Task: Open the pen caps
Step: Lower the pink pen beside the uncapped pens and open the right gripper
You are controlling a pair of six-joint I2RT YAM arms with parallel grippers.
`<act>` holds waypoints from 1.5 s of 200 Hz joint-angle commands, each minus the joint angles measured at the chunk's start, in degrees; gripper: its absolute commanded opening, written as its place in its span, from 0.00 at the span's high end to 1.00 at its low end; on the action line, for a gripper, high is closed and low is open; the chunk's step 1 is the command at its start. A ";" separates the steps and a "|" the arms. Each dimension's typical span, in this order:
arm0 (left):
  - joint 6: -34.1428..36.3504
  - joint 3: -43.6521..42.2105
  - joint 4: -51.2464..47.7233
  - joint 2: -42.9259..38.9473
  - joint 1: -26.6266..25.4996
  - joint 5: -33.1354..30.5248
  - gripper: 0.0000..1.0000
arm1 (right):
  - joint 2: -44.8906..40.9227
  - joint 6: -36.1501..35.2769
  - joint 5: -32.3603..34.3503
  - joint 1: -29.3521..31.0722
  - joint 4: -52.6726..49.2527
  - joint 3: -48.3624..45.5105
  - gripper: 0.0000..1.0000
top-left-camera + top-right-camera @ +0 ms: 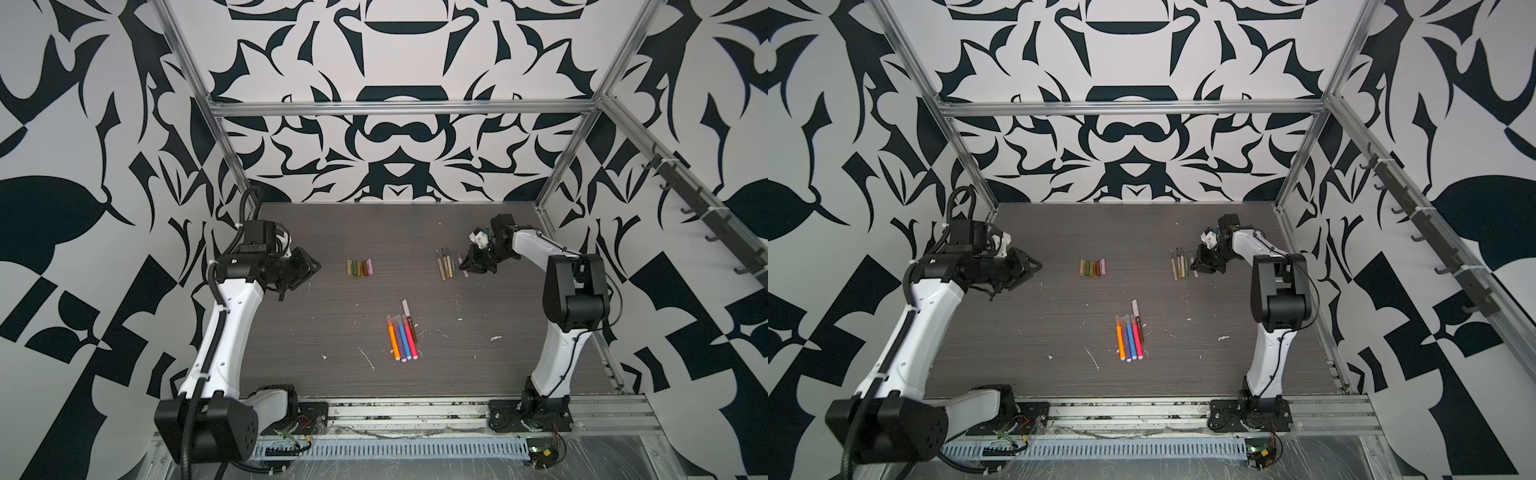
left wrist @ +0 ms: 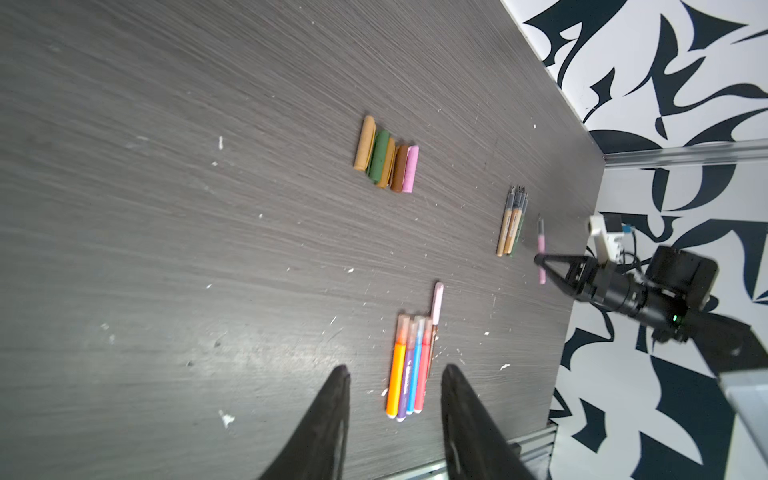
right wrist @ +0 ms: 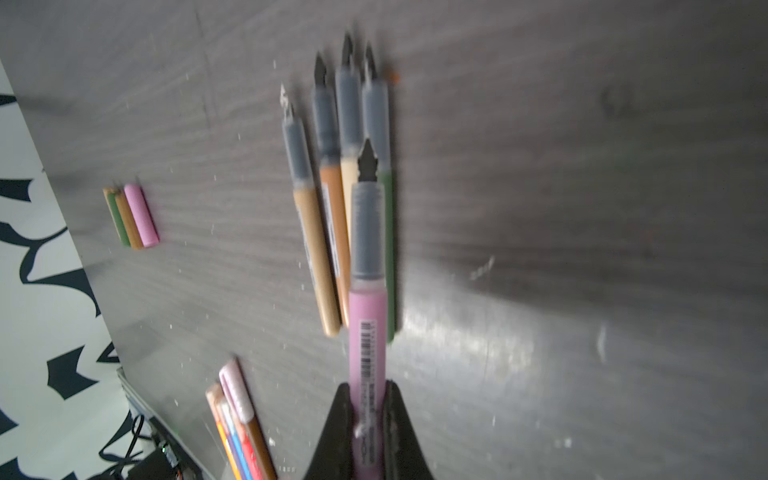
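Several loose pen caps (image 1: 359, 267) (image 2: 386, 156), tan, green, brown and pink, lie in a row at the table's middle back. Right of them, uncapped thin pens (image 1: 445, 266) (image 3: 332, 208) lie side by side. My right gripper (image 3: 368, 399) (image 1: 467, 272) is shut on an uncapped lilac pen (image 3: 368, 332), held just beside and above that group, tip pointing away. Capped pens (image 1: 401, 336) (image 2: 409, 365), orange, purple, blue and pink, lie at the centre front with a pink-capped brown pen (image 1: 407, 311). My left gripper (image 2: 397, 370) (image 1: 318, 266) hovers open and empty at the left, level with the caps.
The dark wood-grain table (image 1: 332, 324) carries small white flecks and scratches. Patterned walls and an aluminium frame (image 1: 399, 107) enclose it on three sides. Both arm bases sit on the rail (image 1: 407, 411) at the front edge.
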 commanded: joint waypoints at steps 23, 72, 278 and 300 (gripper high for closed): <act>0.19 -8.16 -0.29 -5.77 -0.04 -2.42 0.60 | 3.37 0.42 0.72 -0.65 -0.84 5.98 1.00; -0.91 -9.85 -0.16 -6.90 -0.04 -1.10 0.60 | 5.81 1.26 0.09 -0.67 -1.37 7.12 1.00; -2.16 -5.50 0.18 -4.09 -0.05 1.75 0.60 | 6.53 3.98 -4.09 -0.64 0.28 7.33 0.68; -2.08 -5.47 -0.11 -4.22 -0.04 1.75 0.60 | 6.83 4.52 -4.18 -0.65 0.38 7.24 0.68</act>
